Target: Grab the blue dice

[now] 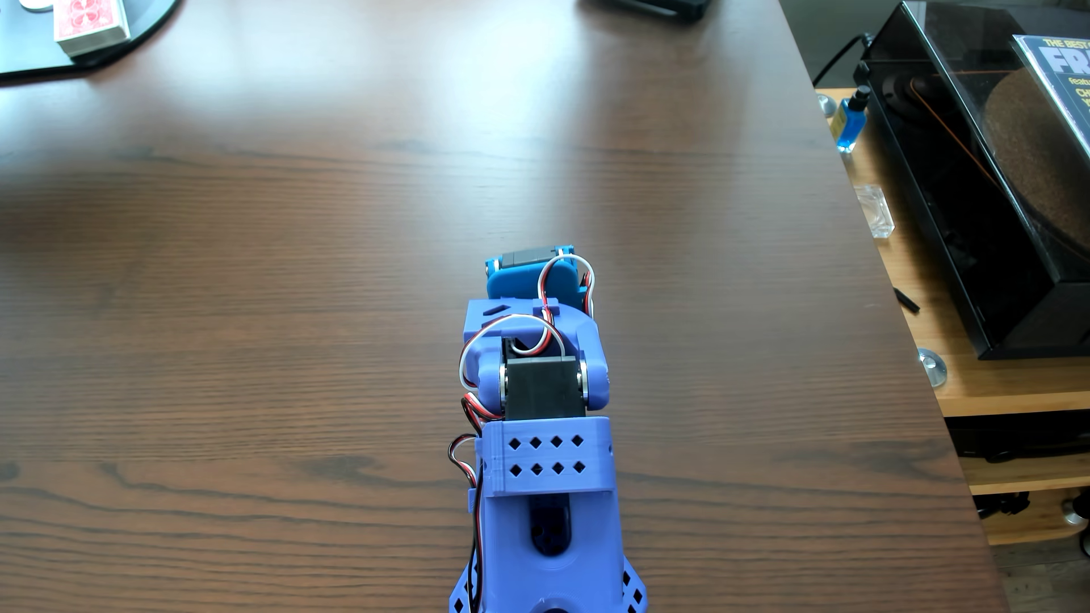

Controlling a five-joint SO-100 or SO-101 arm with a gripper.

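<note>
The blue dice is not in view; nothing small and dark lies on the visible brown wooden table (236, 295). My purple arm (545, 471) rises from the bottom middle of the other view and reaches away from the camera. The gripper's bright blue top part (528, 282), with a black servo, shows at the arm's far end and points down at the table. Its fingers are hidden beneath it, so I cannot tell whether the jaws are open or shut, or whether anything is between them.
A red card deck (91, 23) lies on a black mat (23, 56) at the far left corner. A dark object (655, 7) sits at the far edge. The table's right edge (885, 295) borders a lower shelf with a record player (1003, 206) and a blue bottle (849, 124).
</note>
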